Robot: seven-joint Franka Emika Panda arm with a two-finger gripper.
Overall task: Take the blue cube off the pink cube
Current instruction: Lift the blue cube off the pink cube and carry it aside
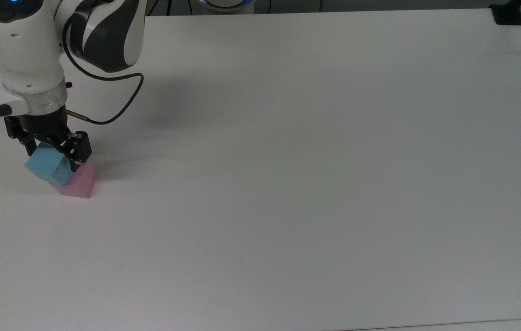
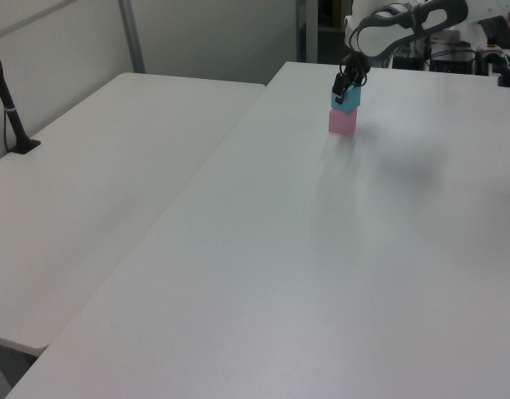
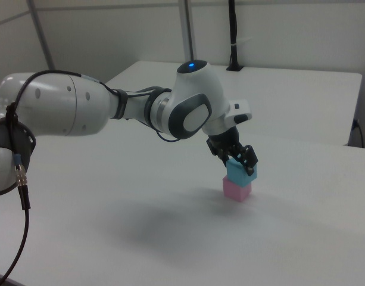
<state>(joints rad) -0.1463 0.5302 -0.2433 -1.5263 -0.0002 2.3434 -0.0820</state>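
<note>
The blue cube [image 1: 46,163] sits on top of the pink cube [image 1: 81,184] near the top view's left edge, turned slightly askew on it. My gripper [image 1: 53,154] is open and lowered over the stack, one black finger on each side of the blue cube's upper part. In the left view the blue cube [image 2: 346,101] rests on the pink cube [image 2: 342,123] at the far end of the table, under the gripper [image 2: 346,86]. The right view shows the gripper [image 3: 237,162] straddling the blue cube [image 3: 242,174] above the pink cube [image 3: 237,190].
The stack stands on a wide white table [image 1: 288,184]. A black clamp [image 1: 507,16] sits at its far right corner in the top view. A second white table [image 2: 113,166] adjoins on the left view's left, with a black pole [image 2: 9,108] on it.
</note>
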